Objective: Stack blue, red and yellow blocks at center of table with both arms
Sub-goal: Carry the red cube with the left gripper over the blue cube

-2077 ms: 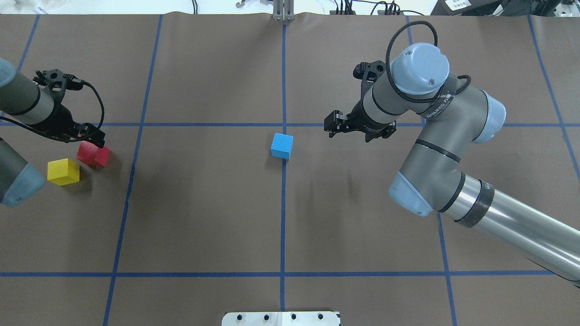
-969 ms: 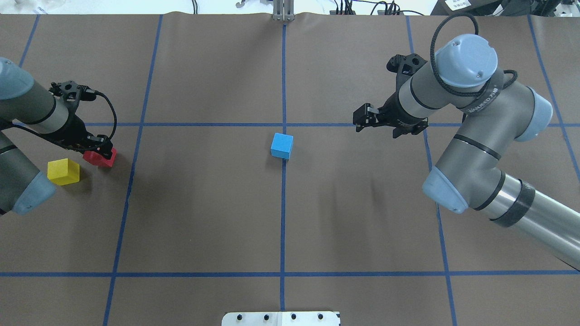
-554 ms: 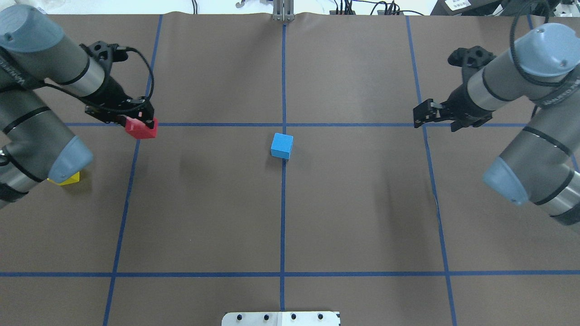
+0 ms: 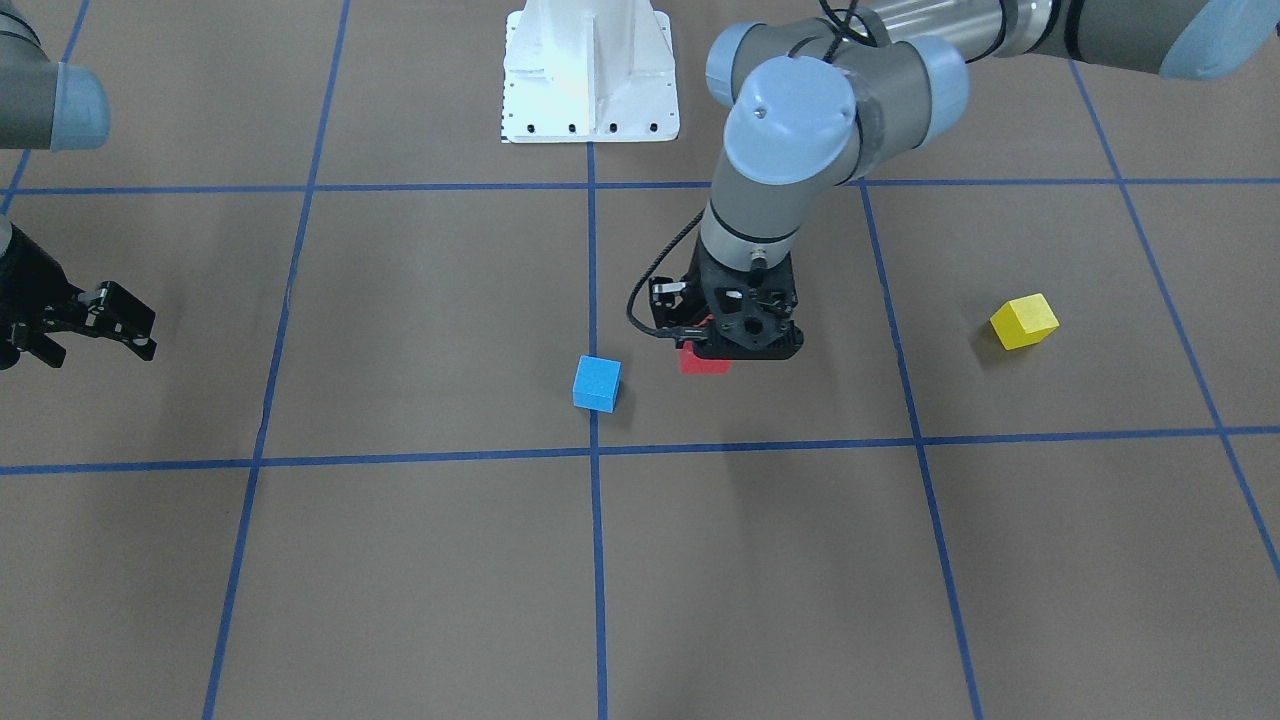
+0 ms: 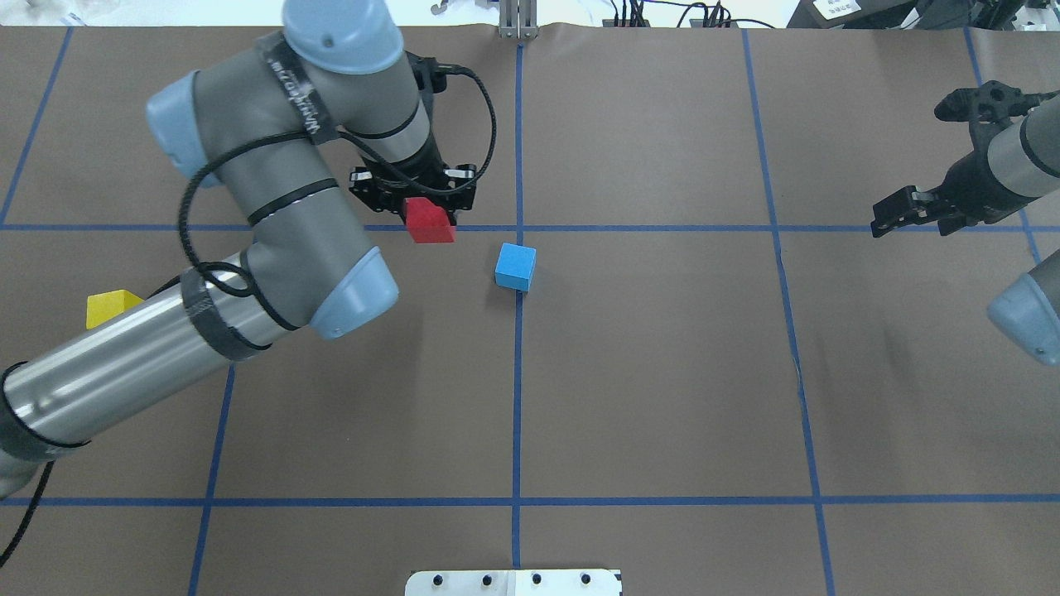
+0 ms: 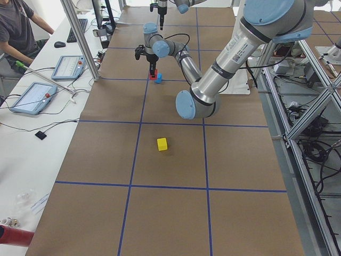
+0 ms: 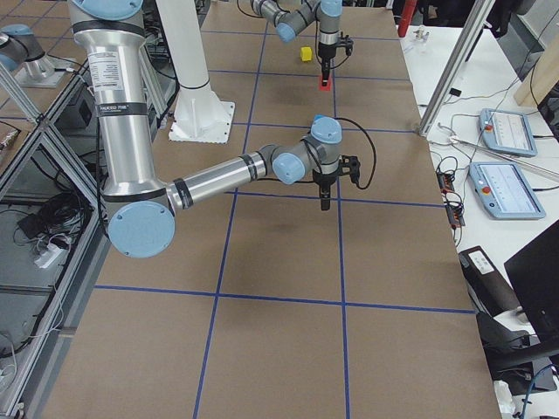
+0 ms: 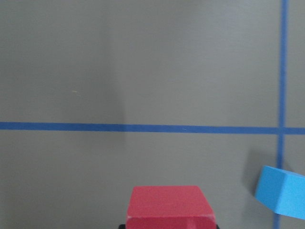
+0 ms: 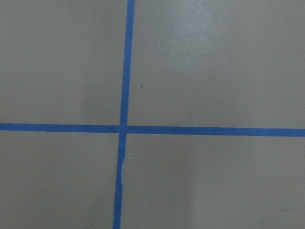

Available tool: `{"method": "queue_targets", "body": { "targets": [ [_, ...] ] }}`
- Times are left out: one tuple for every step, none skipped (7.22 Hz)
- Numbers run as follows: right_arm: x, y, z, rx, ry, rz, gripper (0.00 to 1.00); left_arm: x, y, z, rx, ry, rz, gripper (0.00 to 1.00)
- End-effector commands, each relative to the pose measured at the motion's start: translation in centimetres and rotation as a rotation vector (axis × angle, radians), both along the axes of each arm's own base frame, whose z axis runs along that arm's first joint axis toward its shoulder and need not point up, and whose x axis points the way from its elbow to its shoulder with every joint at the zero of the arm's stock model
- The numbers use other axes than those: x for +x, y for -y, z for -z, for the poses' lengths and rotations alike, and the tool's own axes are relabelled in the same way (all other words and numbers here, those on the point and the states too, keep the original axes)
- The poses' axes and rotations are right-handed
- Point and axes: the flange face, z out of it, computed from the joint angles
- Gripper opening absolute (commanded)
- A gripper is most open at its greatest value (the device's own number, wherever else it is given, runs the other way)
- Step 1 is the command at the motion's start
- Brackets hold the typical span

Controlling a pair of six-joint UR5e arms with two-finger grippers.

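Note:
My left gripper (image 5: 426, 207) is shut on the red block (image 5: 431, 222) and holds it above the table, just left of the blue block (image 5: 515, 266). The blue block sits on the table's centre line. In the front view the red block (image 4: 703, 358) hangs to the right of the blue block (image 4: 597, 384). The left wrist view shows the red block (image 8: 170, 206) at the bottom and the blue block (image 8: 281, 191) at the lower right. The yellow block (image 5: 108, 305) lies far left, partly hidden by my left arm; it shows whole in the front view (image 4: 1024, 321). My right gripper (image 5: 898, 213) is open and empty at the far right.
Blue tape lines (image 5: 518, 372) divide the brown table into a grid. The white robot base plate (image 4: 590, 70) stands at the robot's side. Tablets (image 6: 32, 97) and an operator (image 6: 16, 26) are beside the table on the far side.
My left arm has lifted the red block from beside the yellow block and carried it right, close to the blue block. My right arm has drawn back to the right edge.

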Motion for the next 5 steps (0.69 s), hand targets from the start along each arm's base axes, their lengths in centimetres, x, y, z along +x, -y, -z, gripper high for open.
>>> {"method": "queue_targets", "body": {
  "targets": [
    [0.4, 0.2, -1.3, -0.01, -0.014, 0.002, 0.99, 6.4, 1.0, 3.4, -0.003, 0.033, -0.052, 0.0],
    [0.3, 0.2, -1.2, -0.011, -0.013, 0.001, 1.0, 8.1, 0.1, 2.6, 0.014, 0.041, -0.07, 0.0],
    [0.4, 0.2, -1.2, -0.01, -0.013, 0.001, 0.99, 9.2, 0.7, 1.8, 0.04, 0.056, -0.078, 0.0],
    [0.4, 0.2, -1.2, -0.009, -0.014, 0.002, 1.0, 9.2, 0.7, 1.8, 0.075, 0.059, -0.112, 0.0],
    [0.4, 0.2, -1.1, -0.007, -0.013, 0.0, 1.0, 9.2, 0.7, 1.9, 0.082, 0.058, -0.117, 0.0]
  ]
}}
